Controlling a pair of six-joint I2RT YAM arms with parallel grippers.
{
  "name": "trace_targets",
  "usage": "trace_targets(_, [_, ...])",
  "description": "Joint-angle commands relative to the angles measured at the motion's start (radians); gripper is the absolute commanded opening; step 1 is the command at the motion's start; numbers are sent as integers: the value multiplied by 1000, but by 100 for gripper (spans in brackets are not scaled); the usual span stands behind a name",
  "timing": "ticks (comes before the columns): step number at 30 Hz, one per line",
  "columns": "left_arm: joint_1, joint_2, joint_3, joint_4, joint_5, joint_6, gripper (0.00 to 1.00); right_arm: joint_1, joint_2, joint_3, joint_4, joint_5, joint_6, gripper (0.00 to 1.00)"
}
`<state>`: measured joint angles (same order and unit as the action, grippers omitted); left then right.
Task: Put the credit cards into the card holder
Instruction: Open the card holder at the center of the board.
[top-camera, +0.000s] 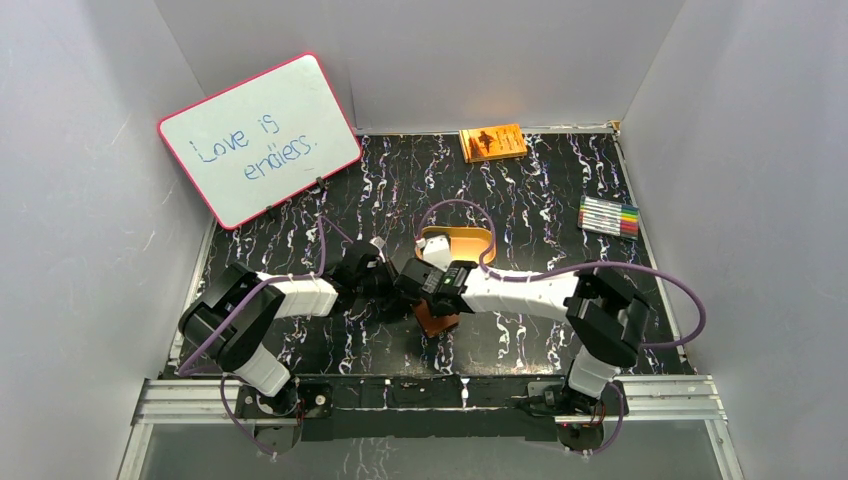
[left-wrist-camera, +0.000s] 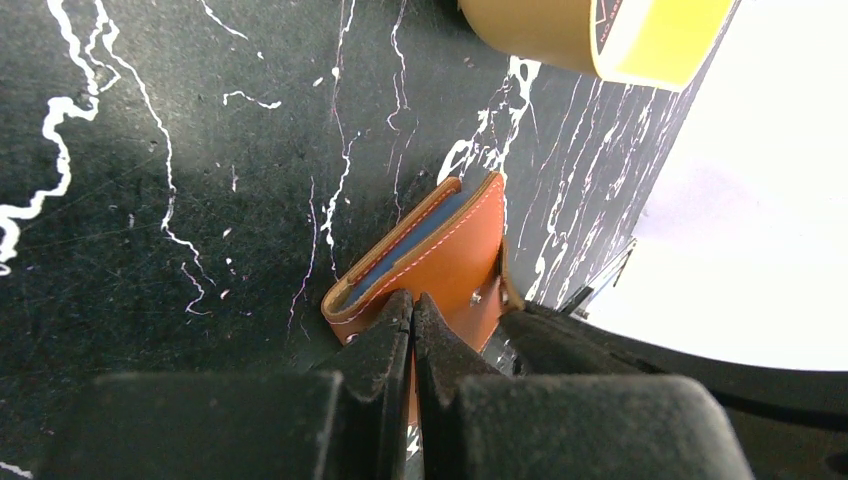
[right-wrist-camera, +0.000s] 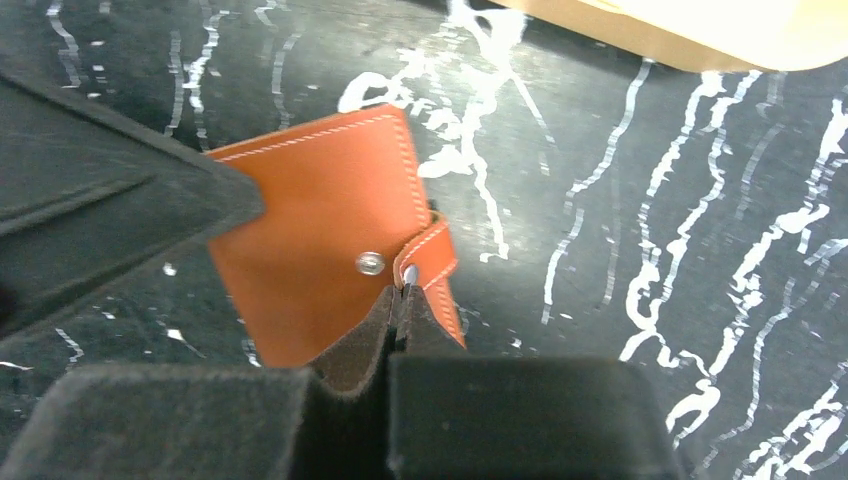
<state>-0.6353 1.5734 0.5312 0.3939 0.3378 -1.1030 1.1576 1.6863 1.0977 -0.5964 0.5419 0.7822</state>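
Pinching the card holder (left-wrist-camera: 440, 260) by its near flap with the left gripper (left-wrist-camera: 411, 310), clamping its snap strap (right-wrist-camera: 435, 255) in the right gripper (right-wrist-camera: 395, 300). Sitting mid-table, just near of the tan tray (top-camera: 480, 238). Probably light, floppy leather, best gripped at stitched edges. Can't tell whether that bluish strip (left-wrist-camera: 420, 235) inside means credit cards or lining.

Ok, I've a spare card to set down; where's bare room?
Free: the tabletop between whiteboard and oval tray, and between orange book and marker set. Crowded: the centre, where left gripper and right gripper pinch the card holder near the tray.
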Motion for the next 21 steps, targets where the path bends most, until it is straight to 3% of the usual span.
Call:
trace_targets(1, [2, 62, -65, -196, -109, 53, 0, -26, -81, -32, -97, 52, 40, 0])
trace_targets(14, [2, 23, -37, -218, -82, 76, 0, -157, -243, -202, -18, -77, 41, 0])
trace_targets(16, [2, -8, -25, -231, -73, 81, 7, -166, -276, -231, 8, -98, 31, 0])
trace_targets(21, [2, -98, 4, -274, -50, 85, 46, -172, -354, -287, 76, -151, 13, 0])
